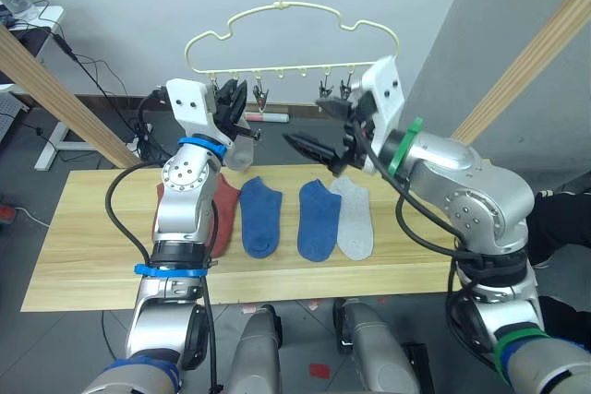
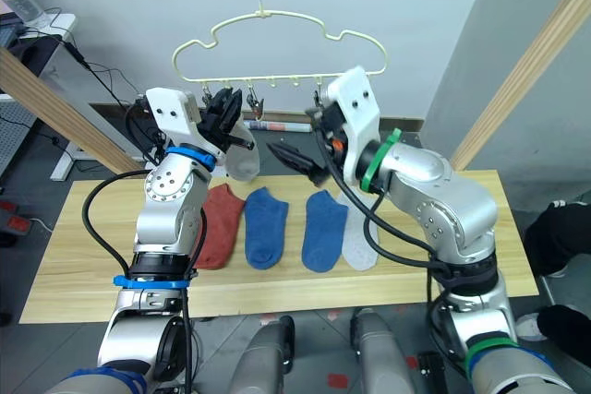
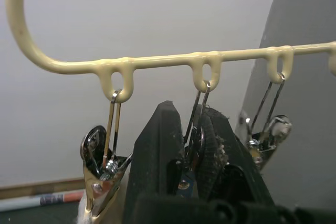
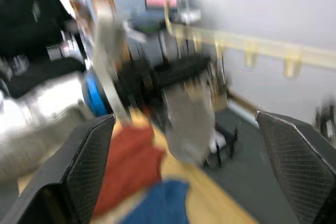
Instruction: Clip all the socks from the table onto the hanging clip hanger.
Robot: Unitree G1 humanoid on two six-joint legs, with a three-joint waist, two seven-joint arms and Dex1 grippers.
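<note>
**A:** Where are the socks lying?

**B:** Five are lying side by side on the table [image 1: 83, 274]: two red socks [image 1: 224, 214], two blue socks [image 1: 261, 217] and a grey sock [image 1: 355, 220]. Another grey one [image 1: 238, 152] is dangling under the hanger [image 1: 286, 8], and I think an end clip is holding it.

**A:** Are they hard to grab?

**B:** No, I'm guessing they're soft, light and floppy. Pinching one by its open top looks best, so the rest hangs down.

**A:** What are the fingers doing?

**B:** The left fingers [image 3: 157, 161] are squeezing the next clip [image 3: 195, 135]. The right fingers [image 4: 86, 166] are spread wide, holding nothing, near the hanging sock.

**A:** Is anything getting in the way?

**B:** The left arm is covering part of the red socks. The clips are crowding close together. The wooden poles [image 1: 531, 53] are standing well apart.
</note>
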